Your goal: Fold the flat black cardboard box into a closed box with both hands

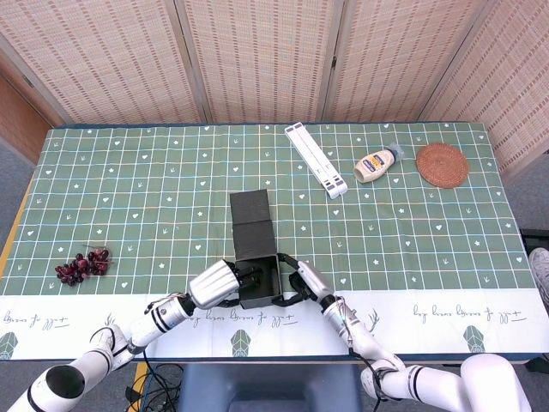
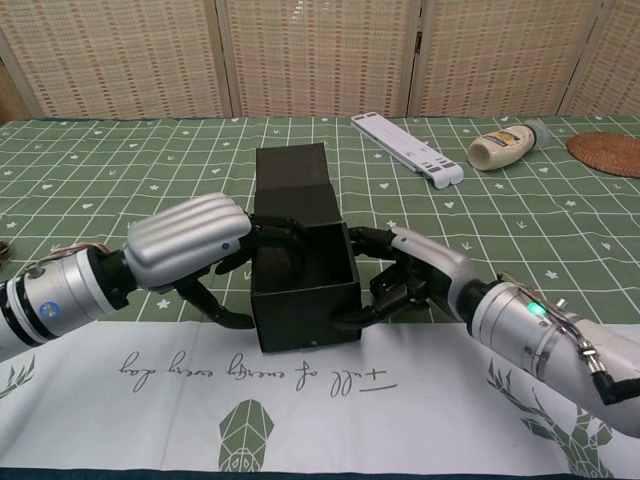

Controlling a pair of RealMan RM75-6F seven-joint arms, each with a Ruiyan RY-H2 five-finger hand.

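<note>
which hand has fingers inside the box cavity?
The left hand: its fingers hook over the black box's left wall into the open cavity. The right hand only presses the right wall from outside.

One black cardboard box (image 1: 255, 257), partly folded, lid flap open, near 6 o'clock on the table. Two silver-and-black robot hands: left hand (image 1: 216, 282) and right hand (image 1: 309, 279), one at each side of the box. One white folding stand (image 1: 317, 160) at 12 o'clock. One squeeze bottle of pale sauce (image 1: 377, 163) and one round woven brown coaster (image 1: 443, 165), both toward 2 o'clock. One bunch of dark red grapes (image 1: 81, 265) at 8 o'clock.
</note>
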